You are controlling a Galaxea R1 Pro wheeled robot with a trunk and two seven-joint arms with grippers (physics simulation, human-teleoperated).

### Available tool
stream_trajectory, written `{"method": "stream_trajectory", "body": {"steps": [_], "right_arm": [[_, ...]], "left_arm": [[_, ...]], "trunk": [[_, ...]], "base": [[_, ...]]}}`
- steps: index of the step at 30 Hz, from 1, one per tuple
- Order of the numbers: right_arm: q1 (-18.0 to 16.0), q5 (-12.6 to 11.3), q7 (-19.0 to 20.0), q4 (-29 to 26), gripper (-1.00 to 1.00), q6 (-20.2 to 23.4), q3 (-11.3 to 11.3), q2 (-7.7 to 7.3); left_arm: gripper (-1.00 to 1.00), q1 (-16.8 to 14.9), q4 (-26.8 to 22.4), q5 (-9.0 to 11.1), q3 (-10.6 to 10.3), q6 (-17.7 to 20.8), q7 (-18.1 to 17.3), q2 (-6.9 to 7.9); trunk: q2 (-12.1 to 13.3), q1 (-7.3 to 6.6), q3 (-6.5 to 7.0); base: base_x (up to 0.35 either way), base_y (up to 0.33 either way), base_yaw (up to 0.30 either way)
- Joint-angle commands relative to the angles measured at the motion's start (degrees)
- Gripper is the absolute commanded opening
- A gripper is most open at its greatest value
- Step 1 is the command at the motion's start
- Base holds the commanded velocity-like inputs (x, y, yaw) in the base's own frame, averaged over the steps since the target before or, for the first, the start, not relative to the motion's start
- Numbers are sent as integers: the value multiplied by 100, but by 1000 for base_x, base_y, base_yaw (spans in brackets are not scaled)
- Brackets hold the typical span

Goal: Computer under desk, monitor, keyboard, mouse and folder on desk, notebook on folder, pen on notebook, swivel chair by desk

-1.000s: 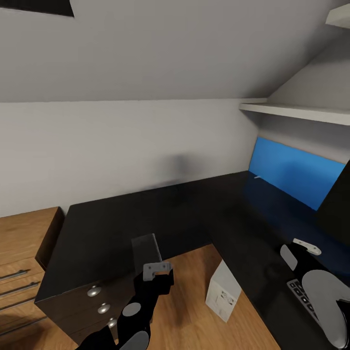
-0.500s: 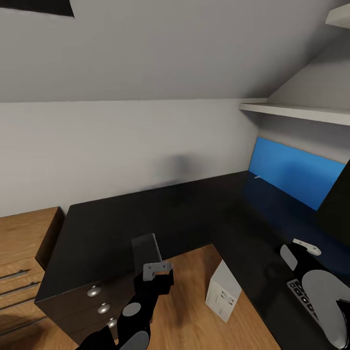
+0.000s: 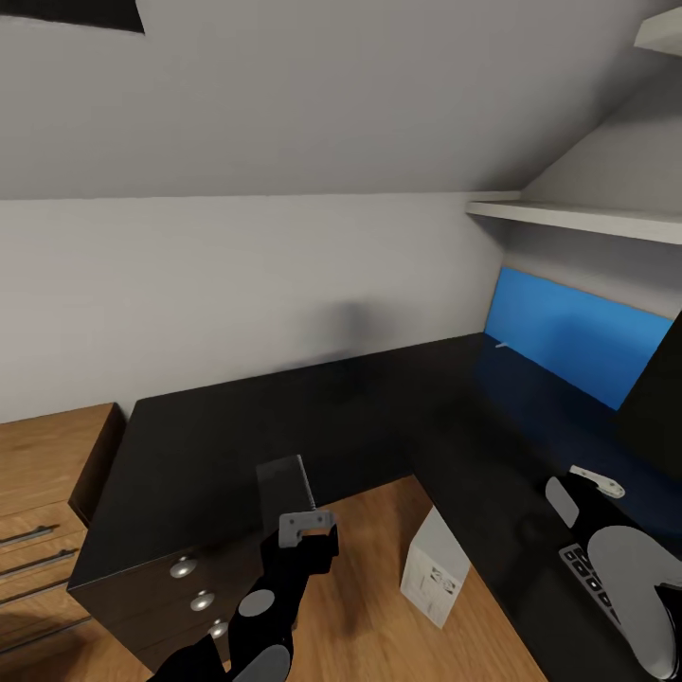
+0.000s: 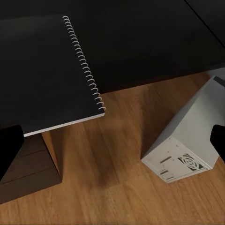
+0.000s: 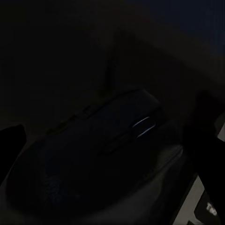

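Here the left end effector (image 3: 308,530) is open by the spiral-bound notebook (image 3: 284,483), which lies level across the inner edge of the black L-shaped table (image 3: 284,417), over the plank floor (image 3: 369,606) in the crook of the table. In the left wrist view the notebook (image 4: 47,70) shows a dark cover, a wire spine and white page edges. The light grey computer tower (image 3: 434,566) stands on the floor beside the table's right wing. On that wing, the keyboard (image 3: 589,576) lies partly hidden by the right arm, and the black monitor (image 3: 658,398) stands farther along in front of a blue wall panel (image 3: 568,332). The right end effector (image 3: 597,481) hovers over that wing; whether it is open or closed, I cannot tell. The right wrist view is very dark, with the mouse (image 5: 103,154) just discernible close to the fingers.
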Motion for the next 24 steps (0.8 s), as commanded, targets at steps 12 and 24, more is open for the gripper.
{"method": "stream_trajectory", "body": {"steps": [12,24], "right_arm": [[-4,-40,-25,-14,-100,221,21,8],[-2,-28,536,-28,-100,184,787,18]], "left_arm": [[100,-8,-9,18,-10,28,37,3],[100,-7,-9,18,-9,28,37,6]], "trunk": [[-4,0,-6],[-4,0,-6]], "base": [[-107,0,0],[-2,0,0]]}}
